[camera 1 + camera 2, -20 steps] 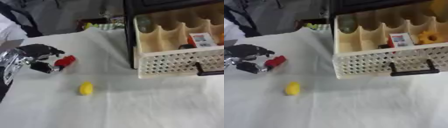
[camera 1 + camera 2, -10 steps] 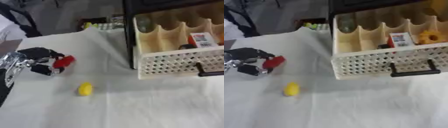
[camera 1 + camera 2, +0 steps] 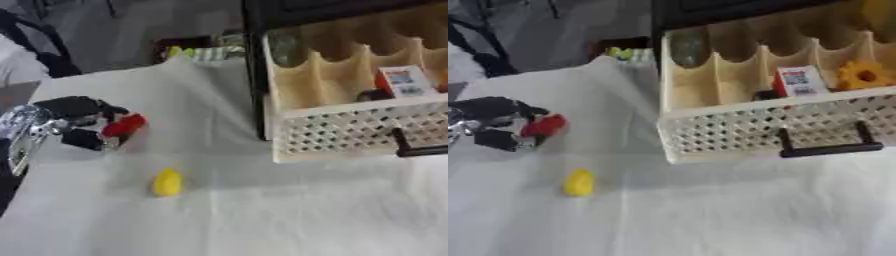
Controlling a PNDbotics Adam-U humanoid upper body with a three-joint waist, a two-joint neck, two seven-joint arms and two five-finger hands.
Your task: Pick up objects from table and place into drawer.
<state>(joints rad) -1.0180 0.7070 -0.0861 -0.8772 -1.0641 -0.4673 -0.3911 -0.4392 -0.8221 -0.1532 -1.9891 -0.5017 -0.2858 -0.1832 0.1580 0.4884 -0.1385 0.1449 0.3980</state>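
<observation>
Left eye view: the robot's left hand (image 3: pixel 77 122) comes in from the left edge, its dark fingers curled round a small red object (image 3: pixel 122 125) that sticks out to the hand's right. It sits low over the white cloth covering the counter (image 3: pixel 262 220); whether the object has left the cloth cannot be told. Below and to the right of the hand, apart from it, lies a small yellow object (image 3: pixel 167 181). Far to the hand's right stands the pulled-out cream drawer (image 3: pixel 341 137), with a perforated front and a dark handle. The right hand is not in view.

Right eye view: the same left hand pinches the red object at the left edge. The drawer's compartments show more fully, holding a small labelled box (image 3: pixel 797 81) and a yellow flower-shaped piece (image 3: pixel 862 75).

Only part of the red object seems gripped, so it may slip during the long carry rightward, or catch on the drawer's raised front wall if carried low.
</observation>
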